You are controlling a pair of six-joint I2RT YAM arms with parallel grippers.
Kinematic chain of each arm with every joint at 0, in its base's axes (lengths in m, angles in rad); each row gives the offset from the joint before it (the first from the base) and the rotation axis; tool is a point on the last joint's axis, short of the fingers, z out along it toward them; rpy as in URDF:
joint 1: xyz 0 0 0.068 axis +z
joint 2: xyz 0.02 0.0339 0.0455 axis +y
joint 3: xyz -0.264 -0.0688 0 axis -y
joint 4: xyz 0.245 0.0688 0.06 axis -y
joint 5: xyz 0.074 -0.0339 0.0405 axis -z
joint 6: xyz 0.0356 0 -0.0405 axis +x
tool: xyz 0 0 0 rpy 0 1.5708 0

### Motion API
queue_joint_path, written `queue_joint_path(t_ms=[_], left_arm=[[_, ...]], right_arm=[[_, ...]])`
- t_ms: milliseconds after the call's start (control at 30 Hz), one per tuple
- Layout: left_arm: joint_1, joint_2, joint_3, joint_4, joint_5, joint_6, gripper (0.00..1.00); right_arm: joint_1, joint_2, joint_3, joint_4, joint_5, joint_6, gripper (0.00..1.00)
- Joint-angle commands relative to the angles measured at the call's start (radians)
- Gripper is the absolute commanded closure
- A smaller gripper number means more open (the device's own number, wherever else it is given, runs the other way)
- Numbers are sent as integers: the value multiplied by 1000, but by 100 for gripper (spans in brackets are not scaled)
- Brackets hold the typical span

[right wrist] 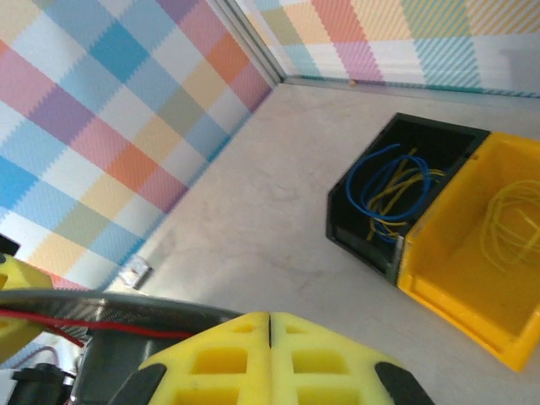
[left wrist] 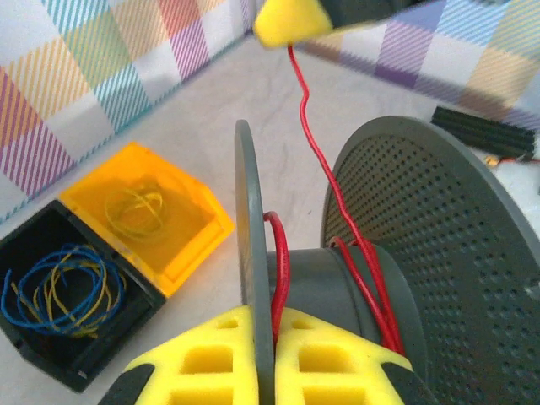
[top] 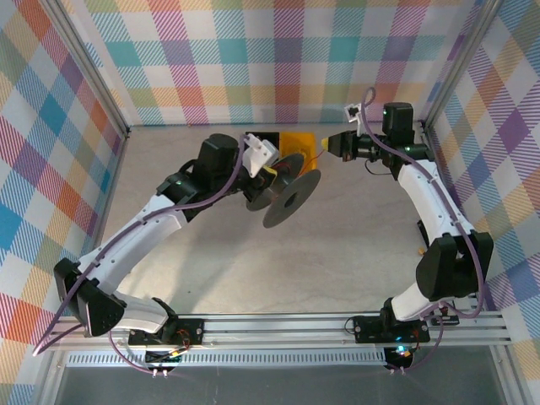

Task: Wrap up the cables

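Note:
The black spool point(top: 291, 198) hangs over the middle of the table, toward the back. My left gripper point(top: 270, 172) point(left wrist: 272, 325) is shut on its thin flange point(left wrist: 246, 219), which stands edge-on between the yellow fingers. The red cable point(left wrist: 308, 126) lies in a few turns on the hub point(left wrist: 371, 295) and climbs to the yellow tip of my right gripper point(left wrist: 291, 21) point(top: 324, 145). That gripper point(right wrist: 270, 317) is shut on the cable just beyond the spool. In the right wrist view the cable point(right wrist: 51, 321) runs along the spool's rim point(right wrist: 126, 302) and passes behind the fingers.
A black bin point(left wrist: 34, 232) point(right wrist: 359, 240) with blue and yellow wires and a yellow bin point(left wrist: 202, 238) point(right wrist: 456, 253) point(top: 299, 142) with yellow wire stand side by side at the back. Plaid walls close the table on three sides. A small white tag point(right wrist: 135, 272) lies by the wall.

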Motion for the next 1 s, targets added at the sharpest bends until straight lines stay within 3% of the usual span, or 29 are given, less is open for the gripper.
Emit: queue_joint_path(t_ms=[0, 200, 300, 400, 733, 967], left_arm=[[31, -64, -48, -91, 294, 19, 100], [125, -104, -92, 195, 591, -164, 100], [142, -100, -104, 342, 661, -256, 100], [163, -84, -122, 463, 660, -342, 100], [266, 17, -262, 1114, 568, -825, 100], [284, 187, -271, 1570, 562, -1166, 100]], right_arm=[[-94, 14, -52, 329, 53, 95, 100], [-106, -4, -178, 469, 34, 205, 100], [-106, -11, -225, 542, 14, 270, 100], [-106, -34, -282, 613, -7, 316, 100], [-106, -100, -439, 847, -118, 441, 100], [-88, -160, -495, 986, -213, 498, 100]])
